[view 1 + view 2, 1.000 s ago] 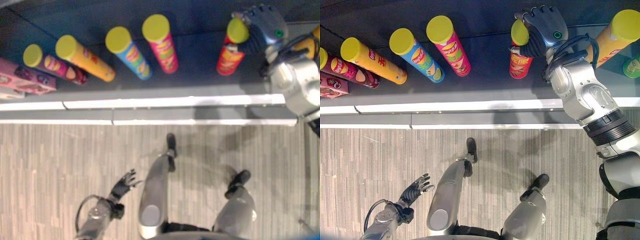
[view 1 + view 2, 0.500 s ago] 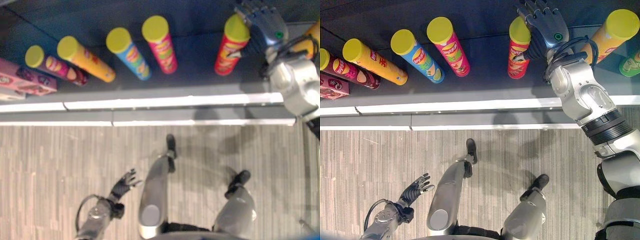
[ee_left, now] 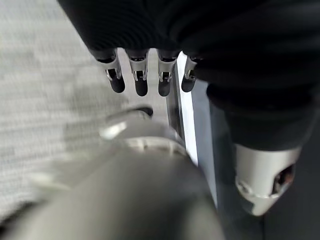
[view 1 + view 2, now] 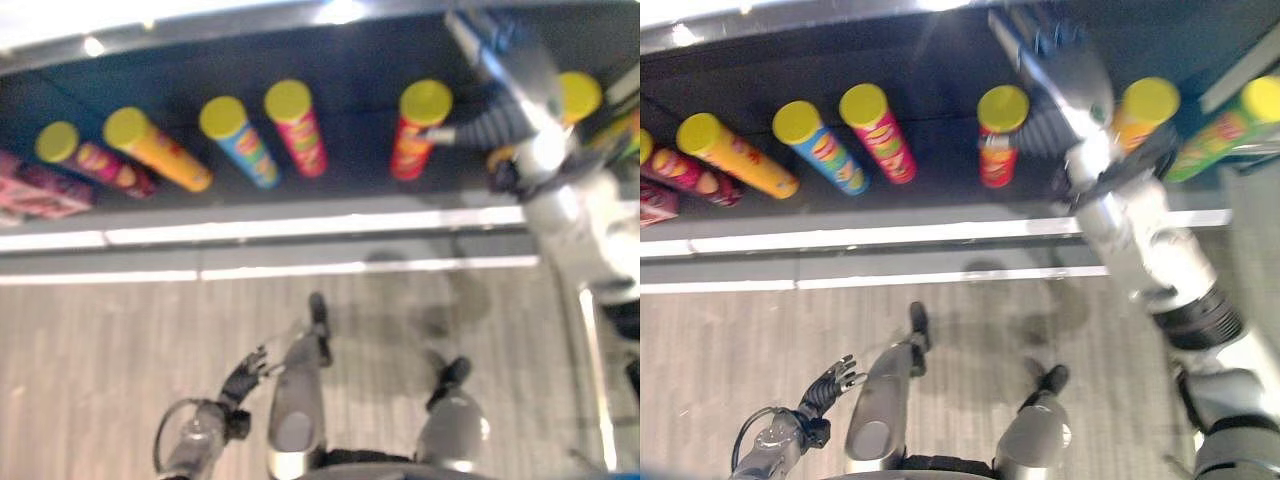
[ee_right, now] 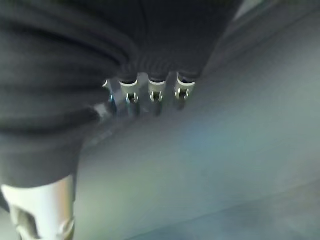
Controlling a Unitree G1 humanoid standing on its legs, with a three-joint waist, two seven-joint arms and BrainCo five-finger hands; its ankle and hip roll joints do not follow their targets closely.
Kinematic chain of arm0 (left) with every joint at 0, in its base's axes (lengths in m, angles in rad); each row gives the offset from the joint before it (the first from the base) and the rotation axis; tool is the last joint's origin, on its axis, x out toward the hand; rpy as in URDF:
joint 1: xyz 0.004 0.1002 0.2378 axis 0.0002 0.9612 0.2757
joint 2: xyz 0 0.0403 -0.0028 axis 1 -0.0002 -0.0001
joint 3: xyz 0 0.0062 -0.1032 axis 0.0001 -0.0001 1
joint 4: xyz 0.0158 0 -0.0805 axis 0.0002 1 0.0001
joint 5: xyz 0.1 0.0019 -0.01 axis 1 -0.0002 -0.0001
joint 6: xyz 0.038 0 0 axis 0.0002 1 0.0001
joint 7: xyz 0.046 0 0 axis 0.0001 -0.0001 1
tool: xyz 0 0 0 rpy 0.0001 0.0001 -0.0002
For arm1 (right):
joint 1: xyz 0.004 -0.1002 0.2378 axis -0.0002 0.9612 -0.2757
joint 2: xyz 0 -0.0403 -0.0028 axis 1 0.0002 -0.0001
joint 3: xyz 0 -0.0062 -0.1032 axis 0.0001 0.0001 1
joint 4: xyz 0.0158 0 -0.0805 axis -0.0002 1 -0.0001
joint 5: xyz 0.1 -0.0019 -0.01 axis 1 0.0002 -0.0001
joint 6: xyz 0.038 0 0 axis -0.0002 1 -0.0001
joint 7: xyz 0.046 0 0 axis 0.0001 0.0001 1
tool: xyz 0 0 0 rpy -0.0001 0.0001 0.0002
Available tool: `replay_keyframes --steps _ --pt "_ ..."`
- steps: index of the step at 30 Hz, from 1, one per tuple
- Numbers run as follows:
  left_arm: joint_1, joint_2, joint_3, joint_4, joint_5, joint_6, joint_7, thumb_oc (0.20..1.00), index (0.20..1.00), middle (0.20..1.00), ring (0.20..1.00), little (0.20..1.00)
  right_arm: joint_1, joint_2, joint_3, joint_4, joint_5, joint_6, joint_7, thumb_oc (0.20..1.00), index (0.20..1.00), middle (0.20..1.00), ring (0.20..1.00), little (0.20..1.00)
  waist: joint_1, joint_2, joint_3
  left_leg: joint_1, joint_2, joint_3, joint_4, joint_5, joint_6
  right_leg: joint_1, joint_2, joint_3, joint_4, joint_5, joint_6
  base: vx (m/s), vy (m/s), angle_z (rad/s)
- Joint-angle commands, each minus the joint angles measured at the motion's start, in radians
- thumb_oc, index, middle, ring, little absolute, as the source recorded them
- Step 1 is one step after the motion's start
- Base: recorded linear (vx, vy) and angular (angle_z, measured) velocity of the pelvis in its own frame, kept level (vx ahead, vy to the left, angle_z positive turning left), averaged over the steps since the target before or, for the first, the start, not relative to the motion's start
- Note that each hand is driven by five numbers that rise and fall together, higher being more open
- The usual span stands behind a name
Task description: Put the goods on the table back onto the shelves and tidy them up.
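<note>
Reaching right hand (image 4: 1065,70), fingers straight

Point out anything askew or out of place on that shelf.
Nothing stands out: the yellow-lidded cans stand in a row on the shelf. The red can stands apart from the pink can, beside the open right hand.

Glossy printed tubes on a dark matt shelf, pale wood-look floor.
Red tube (image 4: 997,150), pink tube (image 4: 880,135), blue tube (image 4: 825,148) and orange tube (image 4: 738,155): shiny printed wrap, smooth matt yellow lids that look plastic. Shelf (image 4: 940,205) dark matt, with a bright glossy front strip. Floor (image 4: 740,340) streaked, matt. Right hand (image 4: 1065,70) in dark ribbed cover.
</note>
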Motion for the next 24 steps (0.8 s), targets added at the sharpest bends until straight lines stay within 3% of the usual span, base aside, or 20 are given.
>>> replay_keyframes --steps 1,4,5,7,9,10,15,16,24 --pt "0.076 -0.015 0.022 0.051 0.081 -0.047 0.011 1.000 1.000 1.000 1.000 1.000 0.284 0.186 0.003 0.022 0.401 -0.031 0.218 1.000 1.000 1.000 1.000 1.000 -0.020 -0.014 -0.175 0.234 0.140 0.073 -0.224 0.133 -0.178 -0.029 0.000 0.078 -0.136 0.220 0.004 0.15 -0.055 -0.19" --pt "0.075 -0.018 0.044 0.077 0.088 -0.053 0.004 1.000 1.000 1.000 1.000 1.000 0.405 0.249 0.017 0.078 0.522 -0.030 0.300 1.000 1.000 1.000 1.000 1.000 -0.037 -0.026 -0.219 0.286 0.136 0.104 -0.277 0.151 -0.179 0.000 0.014 0.076 -0.162 0.230 0.004 0.14 -0.020 -0.13" --pt "0.079 -0.022 0.065 0.088 0.101 -0.059 -0.014 1.000 1.000 1.000 1.000 1.000 0.529 0.289 0.018 0.141 0.637 -0.026 0.400 1.000 1.000 1.000 1.000 1.000 -0.057 -0.030 -0.264 0.313 0.137 0.119 -0.296 0.149 -0.181 0.022 0.025 0.066 -0.175 0.226 0.004 0.11 -0.008 -0.24" --pt "0.075 -0.028 0.075 0.105 0.098 -0.061 -0.021 1.000 1.000 1.000 1.000 1.000 0.565 0.283 0.019 0.203 0.647 -0.018 0.421 1.000 1.000 1.000 1.000 1.000 -0.065 -0.034 -0.285 0.334 0.134 0.134 -0.300 0.146 -0.178 0.031 0.028 0.072 -0.184 0.228 0.004 0.08 -0.001 -0.18" --pt "0.092 -0.033 0.078 0.097 0.113 -0.059 -0.038 1.000 1.000 1.000 1.000 1.000 0.638 0.271 0.040 0.309 0.706 0.036 0.557 1.000 1.000 1.000 1.000 1.000 -0.067 -0.039 -0.313 0.366 0.127 0.142 -0.296 0.132 -0.170 0.048 0.035 0.085 -0.196 0.230 0.004 0.11 -0.005 -0.23" --pt "0.080 -0.047 0.091 0.132 0.114 -0.060 -0.040 1.000 1.000 1.000 1.000 1.000 0.670 0.298 0.035 0.469 0.711 0.055 0.592 1.000 1.000 1.000 1.000 1.000 -0.076 -0.041 -0.338 0.394 0.123 0.162 -0.294 0.120 -0.167 0.058 0.038 0.100 -0.198 0.233 0.004 0.08 -0.003 -0.35" --pt "0.079 -0.047 0.091 0.132 0.114 -0.060 -0.040 1.000 1.000 1.000 1.000 1.000 0.669 0.299 0.035 0.470 0.710 0.054 0.593 1.000 1.000 1.000 1.000 1.000 -0.075 -0.042 -0.340 0.391 0.122 0.163 -0.294 0.121 -0.166 0.053 0.037 0.101 -0.198 0.234 0.004 0.03 0.009 -0.21" --pt "0.068 -0.089 0.093 0.176 0.118 -0.064 -0.041 1.000 1.000 1.000 1.000 1.000 0.723 0.377 -0.044 0.894 0.694 0.020 0.615 1.000 1.000 1.000 1.000 1.000 -0.101 -0.035 -0.401 0.451 0.109 0.194 -0.296 0.104 -0.162 0.078 0.047 0.125 -0.194 0.226 0.004 0.11 0.039 -0.16" --pt "0.039 -0.138 0.098 0.252 0.067 -0.070 -0.073 1.000 1.000 1.000 1.000 1.000 0.654 0.443 -0.153 1.239 0.691 -0.035 0.560 1.000 1.000 1.000 1.000 1.000 -0.118 -0.021 -0.434 0.496 0.100 0.218 -0.300 0.097 -0.159 0.099 0.061 0.147 -0.205 0.218 0.004 0.04 0.013 -0.20"
